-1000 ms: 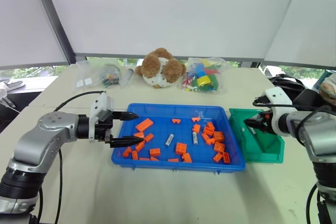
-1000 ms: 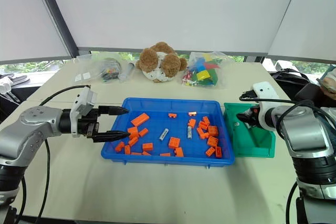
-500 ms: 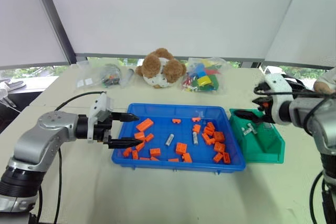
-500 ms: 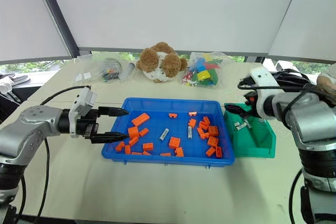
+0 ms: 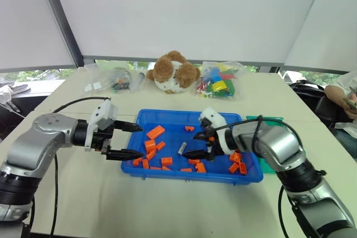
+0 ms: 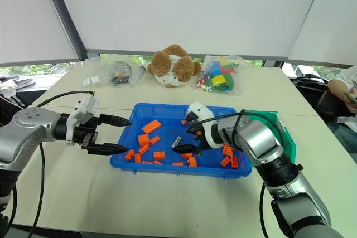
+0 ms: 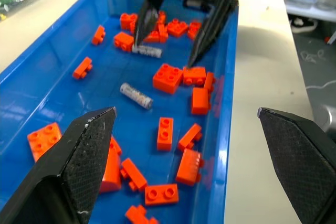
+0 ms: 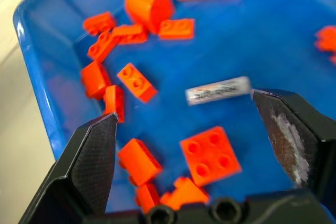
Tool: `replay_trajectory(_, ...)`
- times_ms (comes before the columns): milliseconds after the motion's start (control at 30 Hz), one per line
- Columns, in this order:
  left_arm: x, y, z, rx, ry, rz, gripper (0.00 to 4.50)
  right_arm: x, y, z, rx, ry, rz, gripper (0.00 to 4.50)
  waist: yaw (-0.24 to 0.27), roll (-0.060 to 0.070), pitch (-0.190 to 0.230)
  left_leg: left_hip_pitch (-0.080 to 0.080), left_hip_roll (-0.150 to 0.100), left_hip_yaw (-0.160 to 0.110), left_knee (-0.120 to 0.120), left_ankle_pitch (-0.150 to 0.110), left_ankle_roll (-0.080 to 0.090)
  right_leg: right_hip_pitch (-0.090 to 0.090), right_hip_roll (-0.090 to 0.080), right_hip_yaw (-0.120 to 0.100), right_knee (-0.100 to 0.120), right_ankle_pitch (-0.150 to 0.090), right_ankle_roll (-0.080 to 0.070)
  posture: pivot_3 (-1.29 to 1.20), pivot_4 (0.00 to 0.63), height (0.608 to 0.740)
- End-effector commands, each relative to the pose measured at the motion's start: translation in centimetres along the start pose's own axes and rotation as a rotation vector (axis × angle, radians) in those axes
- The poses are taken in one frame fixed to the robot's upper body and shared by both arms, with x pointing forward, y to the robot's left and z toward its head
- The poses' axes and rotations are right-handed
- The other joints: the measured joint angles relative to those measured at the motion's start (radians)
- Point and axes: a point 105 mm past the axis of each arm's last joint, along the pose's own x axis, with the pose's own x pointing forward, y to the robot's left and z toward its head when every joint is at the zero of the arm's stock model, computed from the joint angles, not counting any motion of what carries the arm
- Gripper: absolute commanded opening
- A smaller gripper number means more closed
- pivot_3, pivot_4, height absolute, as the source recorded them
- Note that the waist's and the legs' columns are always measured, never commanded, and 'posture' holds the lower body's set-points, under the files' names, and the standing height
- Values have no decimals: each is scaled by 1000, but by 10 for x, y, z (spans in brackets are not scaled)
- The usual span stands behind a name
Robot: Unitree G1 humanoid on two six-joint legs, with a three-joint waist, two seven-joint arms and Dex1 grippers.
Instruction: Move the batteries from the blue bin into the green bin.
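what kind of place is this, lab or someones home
Likely a lab or office test setup: a plain table by windows with white roller blinds, staged with sorting props like the blue bin and a teddy bear.

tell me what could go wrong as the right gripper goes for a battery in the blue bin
The right gripper hangs open over a battery ringed by orange bricks, so closing might pinch a brick too. The open left gripper sits at the blue bin wall; the arms could collide. A second battery might roll if bumped.
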Motion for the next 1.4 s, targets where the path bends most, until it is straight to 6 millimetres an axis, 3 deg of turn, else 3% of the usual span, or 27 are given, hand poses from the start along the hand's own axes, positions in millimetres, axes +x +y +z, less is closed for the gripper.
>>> replay_trajectory(33,-5,0,3,46,20,14,4500,15,-1,4,-92,4,-4,4430,-1,0,0,0,0,0,0,0,0,0,0,0,0,0,0,0,150,727)
replay_trajectory(233,-7,-2,0,49,40,26,4500,33,-20,-3,-126,36,-89,4430,-3,0,0,0,0,0,0,1,-1,-1,0,0,0,0,0,0,150,727)
replay_trajectory(567,-8,-3,-1,51,48,38,4500,50,-19,-3,-130,35,-86,4430,-3,0,0,0,0,0,0,2,-3,-1,0,0,1,0,0,0,150,727)
replay_trajectory(667,-7,-2,-1,53,47,40,4500,52,-18,-2,-124,30,-85,3637,-3,0,0,0,0,0,0,2,-3,-1,0,0,1,0,0,0,150,727)
replay_trajectory(767,-7,-1,1,55,39,49,4500,54,-17,-2,-123,28,-83,2192,-3,0,0,0,0,0,0,2,-3,-1,0,0,1,0,0,0,150,727)
replay_trajectory(900,-7,3,11,56,-19,70,4500,49,-18,3,-129,15,-94,2157,-2,0,0,0,0,0,0,2,-3,-1,0,0,1,0,0,0,150,727)
replay_trajectory(1000,-5,10,28,54,-108,95,4500,29,-23,19,-140,-24,-133,2157,3,0,0,0,0,0,0,2,-3,0,0,0,1,0,0,0,150,727)
replay_trajectory(1133,-1,16,46,75,-182,104,4500,-24,-36,36,-105,-101,-231,2157,4,0,0,-2,0,0,1,2,-3,-1,0,0,1,0,0,0,150,727)
replay_trajectory(1267,4,16,56,95,-219,84,4500,-88,-60,20,-32,-91,-406,2157,4,0,0,-2,0,0,0,2,-3,-1,0,0,0,0,0,0,150,727)
replay_trajectory(1400,5,15,60,100,-236,65,4500,-136,-69,0,21,-47,-536,2157,3,0,0,-2,0,0,0,1,-2,-1,0,0,0,0,0,0,150,727)
